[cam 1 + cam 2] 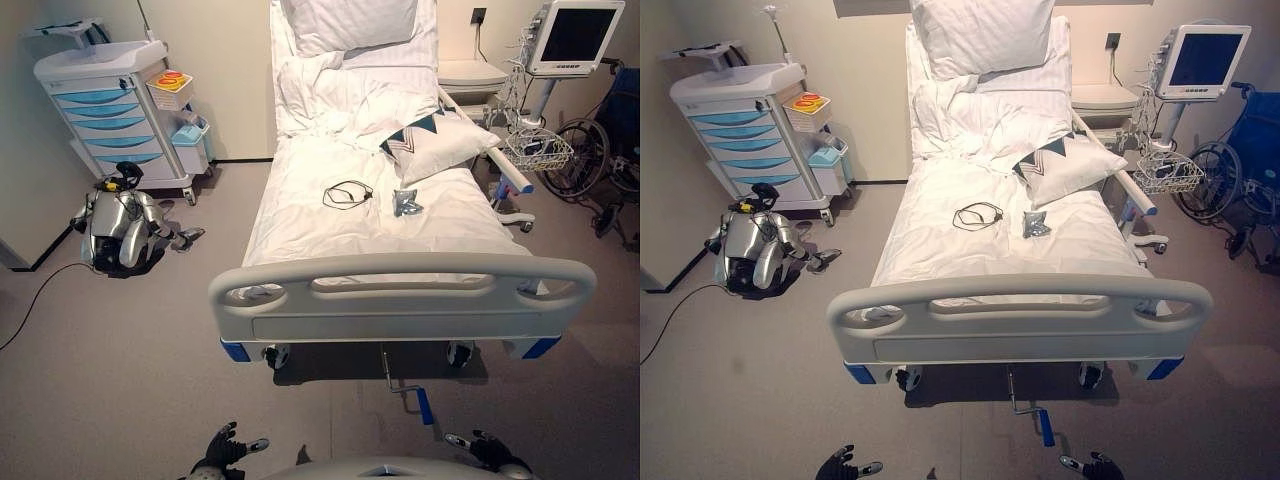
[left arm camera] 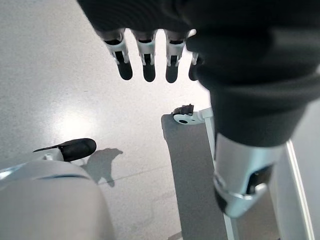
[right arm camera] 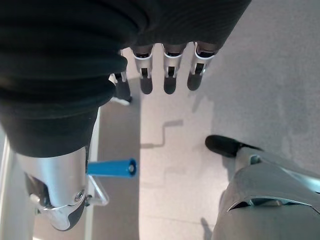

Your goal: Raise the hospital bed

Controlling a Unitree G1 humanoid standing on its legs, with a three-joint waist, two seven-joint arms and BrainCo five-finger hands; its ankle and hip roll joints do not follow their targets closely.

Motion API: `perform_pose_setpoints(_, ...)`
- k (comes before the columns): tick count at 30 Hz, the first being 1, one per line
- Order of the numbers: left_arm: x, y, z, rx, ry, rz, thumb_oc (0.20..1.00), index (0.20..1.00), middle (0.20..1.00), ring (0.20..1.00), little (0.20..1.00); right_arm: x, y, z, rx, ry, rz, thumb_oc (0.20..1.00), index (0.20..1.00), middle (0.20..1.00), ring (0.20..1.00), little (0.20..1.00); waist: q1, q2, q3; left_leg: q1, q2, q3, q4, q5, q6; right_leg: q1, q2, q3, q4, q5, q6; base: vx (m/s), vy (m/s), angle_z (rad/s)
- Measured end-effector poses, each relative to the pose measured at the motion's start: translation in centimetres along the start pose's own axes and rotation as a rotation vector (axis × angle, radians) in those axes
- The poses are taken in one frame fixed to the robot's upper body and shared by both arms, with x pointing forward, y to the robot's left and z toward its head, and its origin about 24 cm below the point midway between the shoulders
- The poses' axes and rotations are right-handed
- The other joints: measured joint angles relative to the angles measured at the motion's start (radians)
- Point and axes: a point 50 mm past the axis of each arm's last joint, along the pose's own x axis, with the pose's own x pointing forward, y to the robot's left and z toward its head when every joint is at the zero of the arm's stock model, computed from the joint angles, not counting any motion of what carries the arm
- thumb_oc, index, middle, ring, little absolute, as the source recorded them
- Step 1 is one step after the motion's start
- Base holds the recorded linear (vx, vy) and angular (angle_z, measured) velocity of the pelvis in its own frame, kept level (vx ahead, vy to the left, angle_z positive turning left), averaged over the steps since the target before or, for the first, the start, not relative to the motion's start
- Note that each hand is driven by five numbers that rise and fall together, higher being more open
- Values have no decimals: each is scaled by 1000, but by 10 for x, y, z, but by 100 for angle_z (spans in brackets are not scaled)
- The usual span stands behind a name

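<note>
At the upper left of the head views I saw a medical cart [image 1: 115, 110] with blue drawers against the wall, and below it, on the floor at the left, a small silver quadruped robot [image 1: 120, 230] lying folded. At the bottom edge, left of centre, my left hand [image 1: 228, 447] hung over the floor, fingers [image 2: 145, 60] straight and relaxed, holding nothing. The hospital bed [image 1: 400, 290] filled the centre of the frame, its grey footboard nearest me, a black cable [image 1: 347, 194] and a small crumpled packet [image 1: 407, 204] lying on the white sheet, a patterned pillow [image 1: 435, 145] further up. Below the footboard, the crank [image 1: 412, 393] with its blue handle [image 3: 111, 168] stuck out over the floor, untouched. My right hand [image 1: 480, 448] hung at the bottom right, fingers [image 3: 169, 75] loose and empty, near the handle but apart from it. A monitor [image 1: 572, 35] and wheelchair [image 1: 600, 150] stood at the upper right.
</note>
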Motion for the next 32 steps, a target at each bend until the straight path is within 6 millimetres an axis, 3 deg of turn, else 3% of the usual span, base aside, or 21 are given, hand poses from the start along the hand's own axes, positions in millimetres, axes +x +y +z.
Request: perform_pose_setpoints(32, 0, -2, -1, 6, 3, -25, 1000, 1000, 1000, 1000, 1000, 0, 2, -1, -8, 4, 12, 1000, 1000, 1000, 1000, 1000, 1, -9, -10, 3, -1, -14, 0, 0, 0, 12, -1, -12, 0, -4, 1, 0, 0, 1)
